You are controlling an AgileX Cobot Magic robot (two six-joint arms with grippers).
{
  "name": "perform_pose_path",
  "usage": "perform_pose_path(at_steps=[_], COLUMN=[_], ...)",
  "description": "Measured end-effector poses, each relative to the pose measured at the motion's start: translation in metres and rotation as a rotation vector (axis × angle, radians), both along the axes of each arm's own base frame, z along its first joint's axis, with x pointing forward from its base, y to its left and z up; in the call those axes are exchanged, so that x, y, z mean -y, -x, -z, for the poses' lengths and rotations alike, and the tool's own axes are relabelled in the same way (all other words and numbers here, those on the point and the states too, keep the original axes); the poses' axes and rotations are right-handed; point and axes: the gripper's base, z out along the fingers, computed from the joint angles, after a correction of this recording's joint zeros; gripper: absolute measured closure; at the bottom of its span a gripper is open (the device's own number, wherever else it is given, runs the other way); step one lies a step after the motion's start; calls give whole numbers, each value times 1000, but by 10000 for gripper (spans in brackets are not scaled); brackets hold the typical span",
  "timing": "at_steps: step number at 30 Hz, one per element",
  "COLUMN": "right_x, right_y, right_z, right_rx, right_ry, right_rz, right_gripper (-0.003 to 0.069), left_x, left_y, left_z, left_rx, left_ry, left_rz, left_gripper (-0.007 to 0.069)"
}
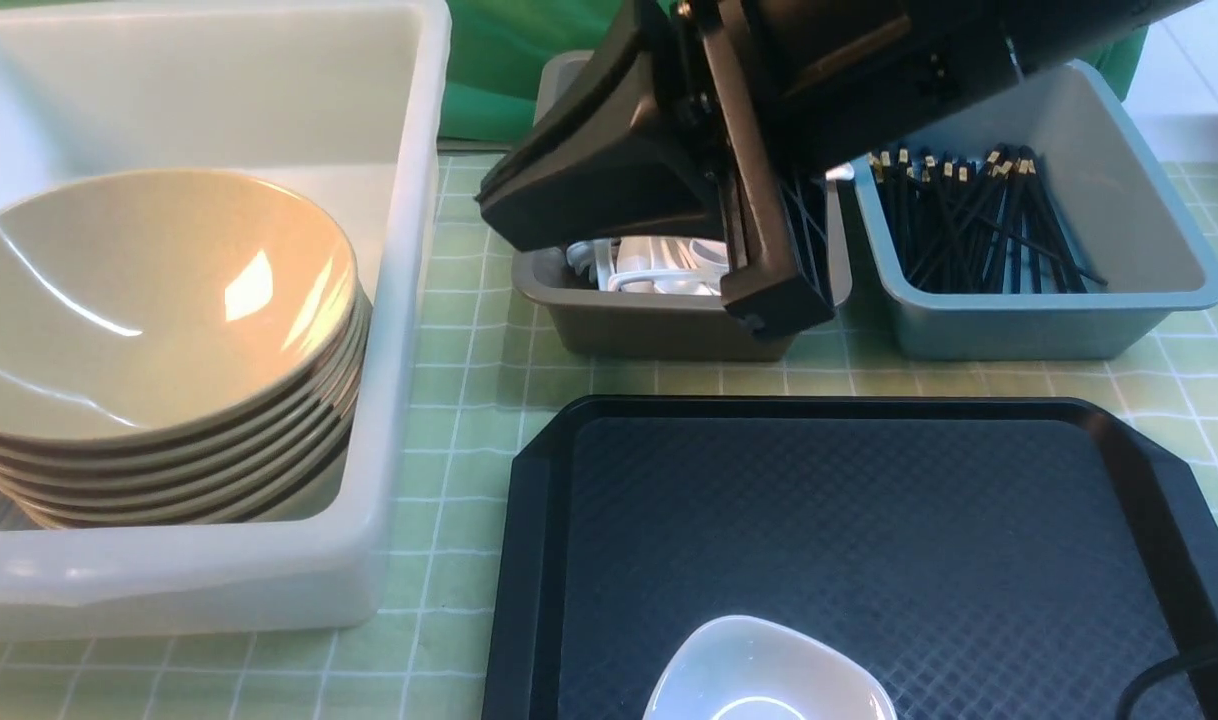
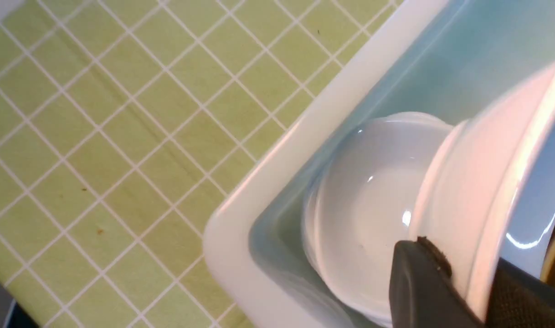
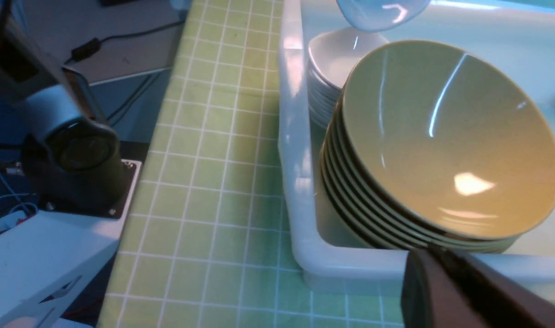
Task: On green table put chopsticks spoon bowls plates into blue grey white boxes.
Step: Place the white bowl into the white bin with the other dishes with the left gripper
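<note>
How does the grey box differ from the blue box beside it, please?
The grey box holds white spoons; the blue box holds black chopsticks. The grey box is largely hidden behind the right arm; the blue box shows almost whole. Both are open rectangular boxes, side by side on the green table beyond the black tray.

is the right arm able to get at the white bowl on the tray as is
Probably yes: the white bowl lies open on the black tray, nothing above it; the right gripper is shut, though.
</note>
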Motion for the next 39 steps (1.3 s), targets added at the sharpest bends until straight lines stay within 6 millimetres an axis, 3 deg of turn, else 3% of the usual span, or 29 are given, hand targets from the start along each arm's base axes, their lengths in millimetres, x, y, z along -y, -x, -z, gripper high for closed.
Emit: perform_pose_path(at_steps=[7, 16, 20, 26, 27, 30, 31, 32, 36, 39], right_x=[0, 0, 0, 1, 1, 2, 2, 3, 9, 22], right_y=[0, 1, 1, 3, 3, 5, 5, 6, 11, 20], right_z=[0, 0, 1, 2, 2, 2, 2, 1, -4, -14], right_rx=[2, -2, -3, -14, -18, -21, -22, -17, 15, 55], right_ry=[3, 7, 8, 22, 28, 33, 34, 39, 63, 97], right_rz=[-1, -6, -8, -25, -32, -39, -40, -42, -28, 22], right_gripper=[633, 621, 617, 612, 612, 610, 610, 606, 601, 598], left_x=[-23, -26, -26, -25, -25, -21, -21, -18, -12, 10], left_y=[-30, -35, -35, -34, -33, -27, -26, -21, -8, 3], left_z=[47, 59, 59, 59, 58, 47, 46, 34, 3, -23], left_rx=[-137, -178, -171, -179, -177, -158, -158, -146, -90, 27], left_ry=[86, 126, 131, 140, 138, 117, 114, 87, 8, 14], left_rz=[8, -2, -23, -27, -27, -29, -30, -32, -41, -7], left_gripper=[610, 599, 532, 316, 245, 123, 115, 69, 4, -6])
